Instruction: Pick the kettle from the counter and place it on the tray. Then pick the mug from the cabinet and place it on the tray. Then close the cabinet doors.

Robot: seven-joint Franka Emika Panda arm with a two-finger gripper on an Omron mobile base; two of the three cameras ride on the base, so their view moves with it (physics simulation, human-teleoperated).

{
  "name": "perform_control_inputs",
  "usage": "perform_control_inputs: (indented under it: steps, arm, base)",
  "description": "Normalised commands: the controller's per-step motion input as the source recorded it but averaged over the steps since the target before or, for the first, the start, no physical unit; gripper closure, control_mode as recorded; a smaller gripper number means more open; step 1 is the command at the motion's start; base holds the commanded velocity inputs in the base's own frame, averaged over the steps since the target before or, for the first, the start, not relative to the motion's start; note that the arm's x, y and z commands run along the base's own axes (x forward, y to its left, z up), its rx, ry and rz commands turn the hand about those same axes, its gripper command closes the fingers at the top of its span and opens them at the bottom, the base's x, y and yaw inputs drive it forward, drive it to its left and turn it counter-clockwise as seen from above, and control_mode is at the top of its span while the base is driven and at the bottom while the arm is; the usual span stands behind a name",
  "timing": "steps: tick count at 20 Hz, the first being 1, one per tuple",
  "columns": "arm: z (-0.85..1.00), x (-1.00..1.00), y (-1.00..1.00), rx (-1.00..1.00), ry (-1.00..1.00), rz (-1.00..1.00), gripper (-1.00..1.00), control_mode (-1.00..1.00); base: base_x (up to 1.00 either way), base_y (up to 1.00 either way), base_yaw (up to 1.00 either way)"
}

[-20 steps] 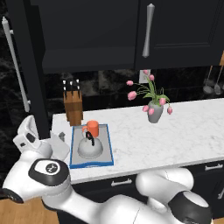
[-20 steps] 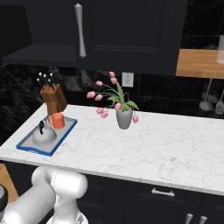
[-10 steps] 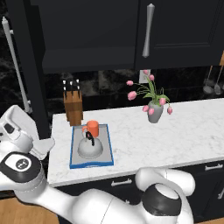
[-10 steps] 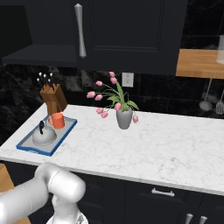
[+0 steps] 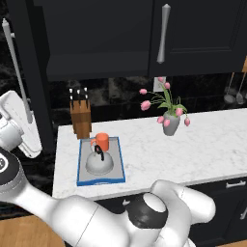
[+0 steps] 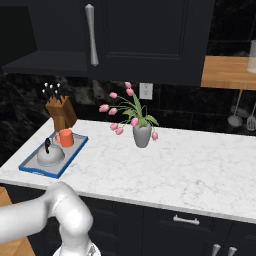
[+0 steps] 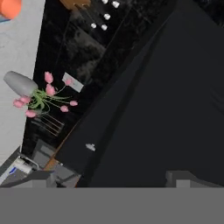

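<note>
Blue-rimmed and grey inside, the flat rectangular tray (image 5: pixel 101 179) lies at the left end of the white marble-patterned counter (image 5: pixel 193 149), and both smaller task things already stand in it. We see the squat silver-grey kettle with its black arched handle (image 5: pixel 100 161) in the middle of the tray, and the small bright orange mug (image 5: pixel 101 141) just behind it, toward the wall. From the right base view the same pair — kettle (image 6: pixel 50 155) and mug (image 6: pixel 64 137) — sit in the tray (image 6: pixel 67 159) just in front of the brown wooden knife block (image 6: pixel 59 111). Further along the counter stands a grey vase of pink tulips (image 5: pixel 170 120), well apart from the tray.

Above, the large black wall cabinet (image 5: pixel 96 43) shows one tall black door (image 5: pixel 198 34) closed flat, with its long silver bar handle (image 5: pixel 163 34). At the far left the other door's silver bar handle (image 5: pixel 17 72) stands swung out, with the arm's white hand just beside it.

Our two-finger gripper (image 7: pixel 114 177) has its dark tips set wide apart, nothing between them — before them lies a broad black panel.
</note>
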Motion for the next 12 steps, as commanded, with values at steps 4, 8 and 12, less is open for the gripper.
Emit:
perform_control_inputs:
  steps: [4, 8, 12]
  arm:
    - [0.41, 0.15, -0.66, 0.01, 0.0, -0.26, -1.0, -1.0]
    - [0.29, 0.15, -0.83, 0.04, 0.0, -0.2, -1.0, -1.0]
    - [0.27, 0.27, -0.94, 0.07, -0.02, -0.12, -1.0, -1.0]
  base:
    - [0.0, 0.0, 0.0]
    - [0.0, 0.0, 0.0]
    - [0.0, 0.0, 0.0]
